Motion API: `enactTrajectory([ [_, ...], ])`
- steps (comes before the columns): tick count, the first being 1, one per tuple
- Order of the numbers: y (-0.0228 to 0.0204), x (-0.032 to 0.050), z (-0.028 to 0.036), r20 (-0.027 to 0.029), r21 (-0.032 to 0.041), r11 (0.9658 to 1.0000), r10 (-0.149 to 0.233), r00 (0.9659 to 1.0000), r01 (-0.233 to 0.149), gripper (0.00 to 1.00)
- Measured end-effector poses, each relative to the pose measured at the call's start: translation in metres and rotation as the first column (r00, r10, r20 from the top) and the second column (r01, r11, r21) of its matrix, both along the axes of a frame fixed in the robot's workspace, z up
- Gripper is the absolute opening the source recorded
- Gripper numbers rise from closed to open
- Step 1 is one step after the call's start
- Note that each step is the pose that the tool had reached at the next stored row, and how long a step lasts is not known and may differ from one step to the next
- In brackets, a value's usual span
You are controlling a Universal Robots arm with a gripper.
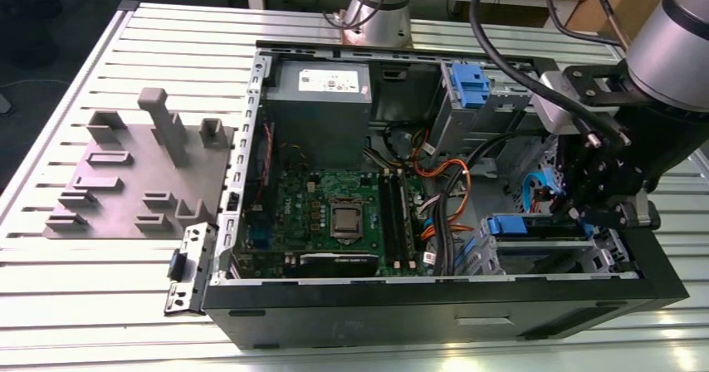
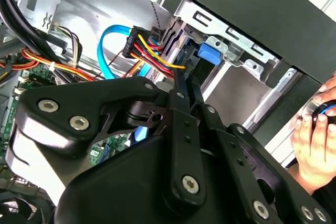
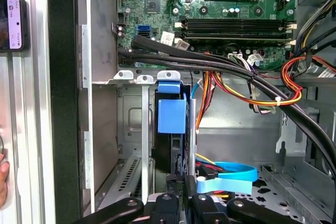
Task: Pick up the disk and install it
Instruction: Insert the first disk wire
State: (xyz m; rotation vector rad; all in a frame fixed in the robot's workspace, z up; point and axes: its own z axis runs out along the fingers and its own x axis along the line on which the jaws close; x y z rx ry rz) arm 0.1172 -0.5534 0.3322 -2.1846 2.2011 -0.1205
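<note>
Disk (image 3: 171, 115) looks nearly seated in the drive bay (image 1: 545, 242), lower right of the exterior view; gripper (image 3: 176, 182) clamps its edge

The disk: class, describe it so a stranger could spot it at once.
Start at the open computer case, then the drive cage beside the gripper. The disk sits there in a blue carrier; the blue latch lies apart, by the grey box.

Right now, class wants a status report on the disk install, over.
Gripper at the drive bay, inside the case. Disk in bay slot, blue carrier showing. Cable bundle close beside it; hand outside the case.
</note>
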Motion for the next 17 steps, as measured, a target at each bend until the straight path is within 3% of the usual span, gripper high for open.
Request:
enactTrajectory([
  [8,-0.0002,0.0000,-0.0049,0.0000,0.0003,1.0000,0.000,1.0000,0.000,0.16],
  [17,-0.0001,0.0000,-0.0052,-0.0002,0.0042,1.0000,0.000,1.0000,0.000,0.17],
])
